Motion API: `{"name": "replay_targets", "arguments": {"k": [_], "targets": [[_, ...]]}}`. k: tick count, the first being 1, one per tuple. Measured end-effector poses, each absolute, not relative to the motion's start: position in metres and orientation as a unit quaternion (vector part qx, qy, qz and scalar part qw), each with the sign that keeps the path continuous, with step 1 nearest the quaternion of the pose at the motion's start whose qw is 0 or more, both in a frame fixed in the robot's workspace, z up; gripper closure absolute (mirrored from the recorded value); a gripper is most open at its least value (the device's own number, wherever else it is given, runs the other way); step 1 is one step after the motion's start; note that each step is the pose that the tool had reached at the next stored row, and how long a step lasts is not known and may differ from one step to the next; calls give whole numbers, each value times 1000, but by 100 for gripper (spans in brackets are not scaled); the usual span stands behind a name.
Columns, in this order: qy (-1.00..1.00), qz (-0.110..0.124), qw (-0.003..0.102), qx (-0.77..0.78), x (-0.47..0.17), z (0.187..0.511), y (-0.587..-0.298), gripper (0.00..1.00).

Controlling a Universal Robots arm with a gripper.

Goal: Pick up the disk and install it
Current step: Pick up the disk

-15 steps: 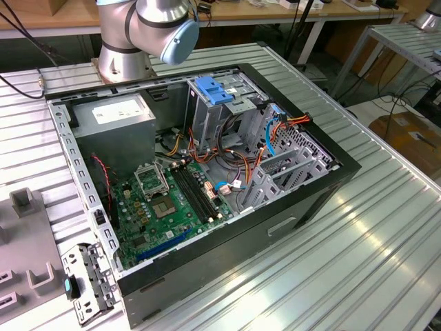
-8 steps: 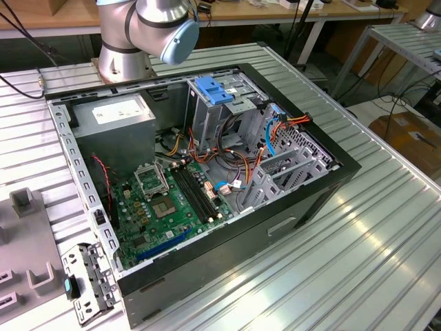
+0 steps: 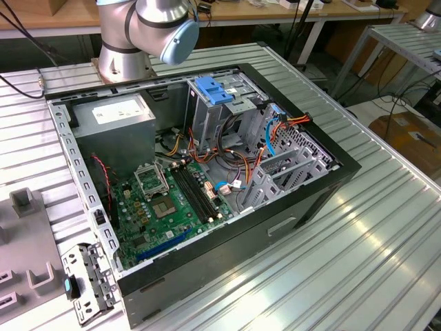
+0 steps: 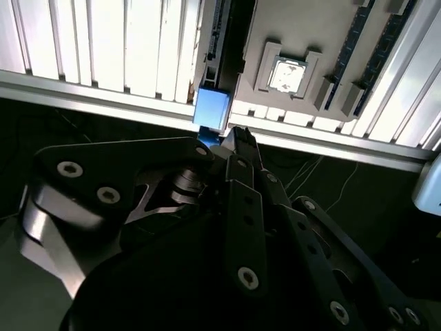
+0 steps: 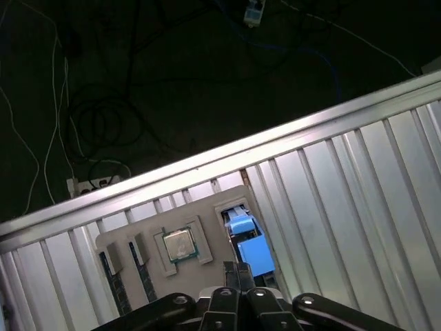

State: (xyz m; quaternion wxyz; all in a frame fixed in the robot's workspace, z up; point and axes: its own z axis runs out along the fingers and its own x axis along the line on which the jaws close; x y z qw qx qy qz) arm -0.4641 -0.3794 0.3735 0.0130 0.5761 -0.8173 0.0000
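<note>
First wrist view: the end effector (image 5: 238,276), fingers pressed together, hangs just over the disk (image 5: 251,255). It stands edge-up in a grey holder (image 5: 200,203) near the edge of the table (image 5: 344,172), probably for easy grabbing.

No legible print anywhere, white sticker (image 3: 118,108) lettering too small.

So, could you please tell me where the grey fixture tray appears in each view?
Exterior view: the grey fixture tray at the exterior view's left edge.
First wrist view: the tray holds a square chip.
Second wrist view: the tray surrounds that chip.
Shared landmark: the ribbed metal table.
</note>
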Motion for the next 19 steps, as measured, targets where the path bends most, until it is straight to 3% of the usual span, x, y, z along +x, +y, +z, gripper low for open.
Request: {"name": "replay_targets", "arguments": {"k": [3, 19], "targets": [[-817, 6, 4, 576, -464, 373, -379, 89], [-816, 7, 4, 579, -464, 373, -379, 89]]}}
